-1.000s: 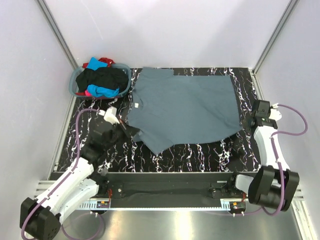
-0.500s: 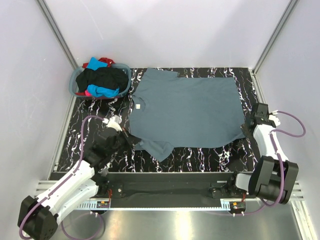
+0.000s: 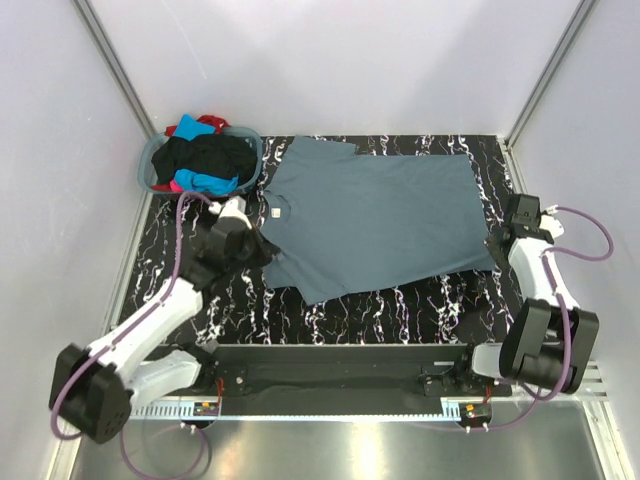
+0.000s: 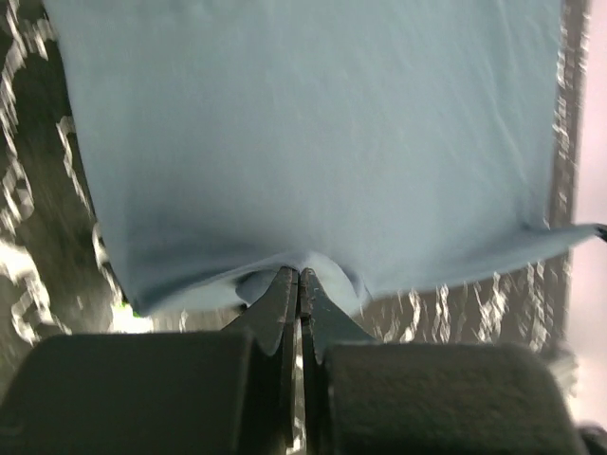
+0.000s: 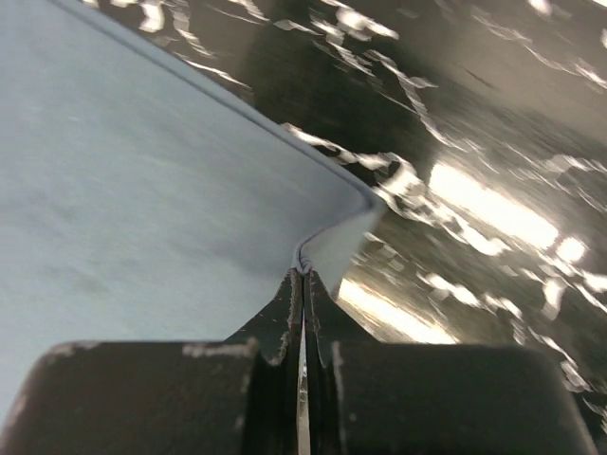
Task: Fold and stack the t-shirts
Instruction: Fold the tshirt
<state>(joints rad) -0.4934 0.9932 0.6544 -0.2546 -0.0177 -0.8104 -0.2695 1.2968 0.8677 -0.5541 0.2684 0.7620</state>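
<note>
Your left fingers are pinching a fold at the edge of the soft slate blue-grey fabric t-shirt, and the right fingers are pinching its corner hem. Since a second ago you've dragged the left edge farther up the black marbled bench, shirt still spread flat. Left arm is bent sharply at the elbow, right arm is folded by the shirt's right edge.

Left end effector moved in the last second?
Yes. The left end effector, shut on the grey shirt, moved toward the basket.
</note>
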